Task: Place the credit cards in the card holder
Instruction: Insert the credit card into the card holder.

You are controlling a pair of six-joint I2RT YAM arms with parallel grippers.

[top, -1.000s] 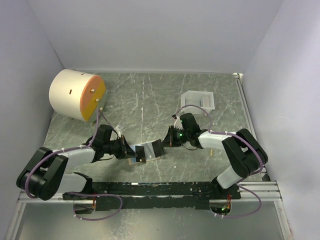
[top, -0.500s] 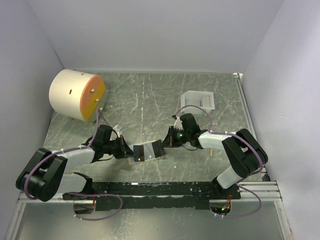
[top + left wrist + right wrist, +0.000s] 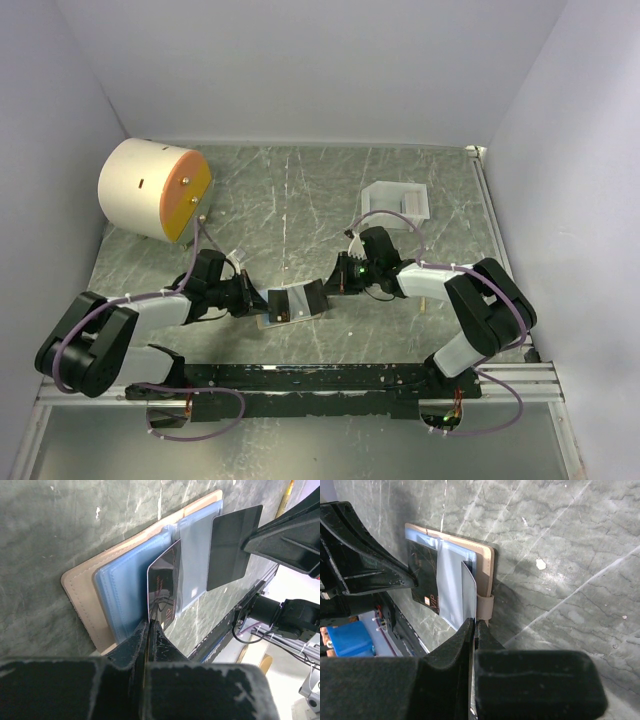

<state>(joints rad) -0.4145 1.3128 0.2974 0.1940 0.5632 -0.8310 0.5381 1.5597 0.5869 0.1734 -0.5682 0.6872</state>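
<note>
Tan card holder (image 3: 80, 592) lies open. Left claw (image 3: 150, 626) clamps the VIP card (image 3: 163, 582), right claw (image 3: 473, 623) the plain card (image 3: 232, 545). Enter pockets (image 3: 125, 597) squarely.

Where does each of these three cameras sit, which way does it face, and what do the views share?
Top external: above and behind the arms, looking down on the table; both arms show, bases at bottom.
Left wrist: on the left arm, looking along the left tool at the card holder; right tool opposite.
Right wrist: on the right arm, looking along the right tool at the card holder; left tool opposite.
Shared: all three show the card holder; each wrist view sees the other tool.
</note>
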